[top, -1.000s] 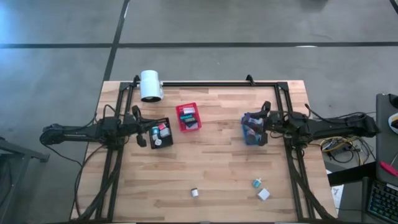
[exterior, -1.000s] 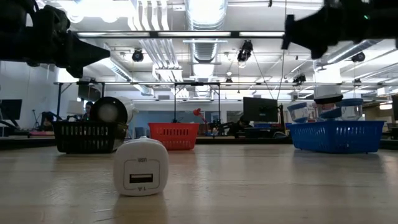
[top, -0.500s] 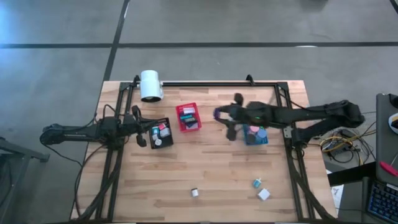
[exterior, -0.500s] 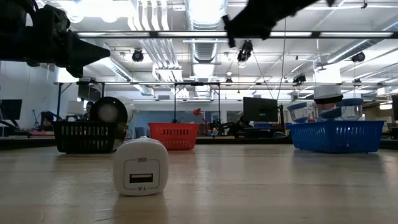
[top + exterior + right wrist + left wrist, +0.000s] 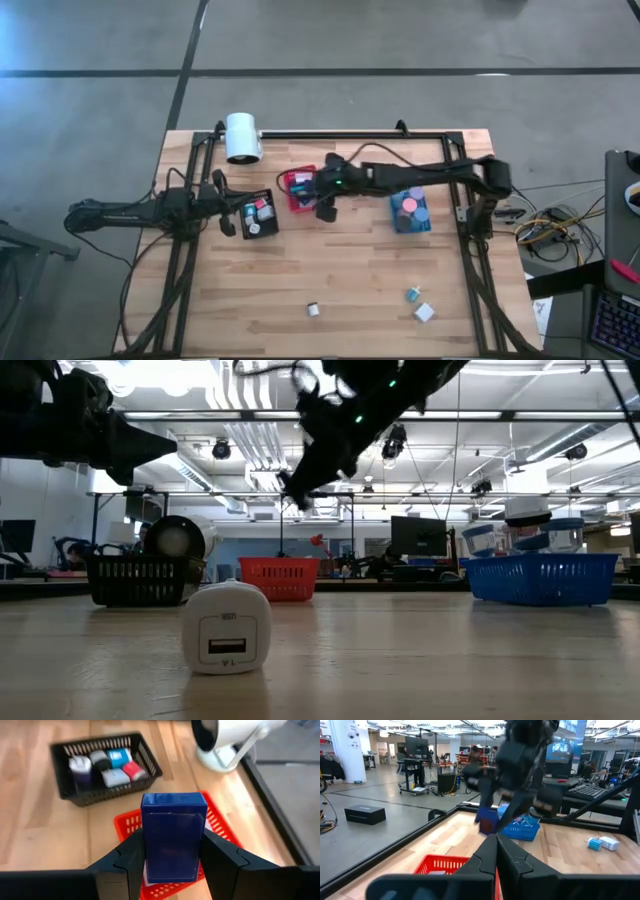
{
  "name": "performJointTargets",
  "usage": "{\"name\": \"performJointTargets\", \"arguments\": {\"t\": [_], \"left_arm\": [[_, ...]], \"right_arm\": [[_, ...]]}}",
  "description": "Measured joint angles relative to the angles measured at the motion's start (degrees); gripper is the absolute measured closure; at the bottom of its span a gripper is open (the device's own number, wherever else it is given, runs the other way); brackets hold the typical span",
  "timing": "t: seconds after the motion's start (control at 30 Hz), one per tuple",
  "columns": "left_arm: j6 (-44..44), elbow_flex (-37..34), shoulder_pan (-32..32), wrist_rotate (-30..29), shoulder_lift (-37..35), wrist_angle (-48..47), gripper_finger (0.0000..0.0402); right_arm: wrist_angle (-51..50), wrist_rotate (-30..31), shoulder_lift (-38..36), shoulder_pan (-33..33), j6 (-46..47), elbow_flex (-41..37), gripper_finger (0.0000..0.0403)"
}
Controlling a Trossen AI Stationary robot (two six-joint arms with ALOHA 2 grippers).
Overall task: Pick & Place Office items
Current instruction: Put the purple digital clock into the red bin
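Observation:
My right gripper [image 5: 322,192] reaches across the table from the right and hangs over the red bin [image 5: 303,190], shut on a dark blue box [image 5: 173,835]. The left wrist view shows that box [image 5: 486,821] too, in the air. My left gripper [image 5: 224,204] waits shut beside the black bin [image 5: 258,214], which holds small white, blue, pink and black pieces [image 5: 107,766]. More pieces sit in the red bin and the blue bin [image 5: 410,212]. Three loose pieces lie near the table's near edge: a white one [image 5: 313,309], a teal one [image 5: 412,294] and a white block [image 5: 424,312]. My right gripper pinches the dark blue box between its two fingers [image 5: 127,856], one on each long side [image 5: 150,847]. The fingers come from the table's right, slanting down. The box is lifted clear above the red bin [image 5: 220,827], with its flat face toward the wrist camera.
A big white cylinder [image 5: 242,137] stands at the far left of the table, behind the black bin. A black metal frame [image 5: 330,134] runs along the far edge and both sides. A white charger block [image 5: 226,627] sits close to the low camera. Bare wood lies between the bins and the near edge.
My right arm has swung from the blue bin toward the table's left and now stretches across, with its gripper over the red bin. The left arm has kept still.

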Motion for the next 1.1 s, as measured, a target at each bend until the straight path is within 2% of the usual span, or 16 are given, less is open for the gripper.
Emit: {"name": "performJointTargets", "arguments": {"t": [0.23,0.47,0.83,1.1], "left_arm": [[0.0,0.0,0.0,0.0,0.0,0.0,0.0392],[-0.2,0.0,0.0,0.2,0.0,-0.1,0.0392],[-0.3,0.0,0.0,0.2,0.2,-0.1,0.0392],[-0.3,0.0,0.0,0.2,0.2,-0.1,0.0392]], "right_arm": [[-1.2,0.0,9.1,-0.9,0.3,5.6,0.0255],[-4.3,0.0,14.1,-0.9,0.7,9.7,0.0255],[-5.8,0.5,15.1,-0.9,0.5,10.7,0.0251],[-6.1,0.5,15.1,-0.9,1.6,10.7,0.0200]]}}
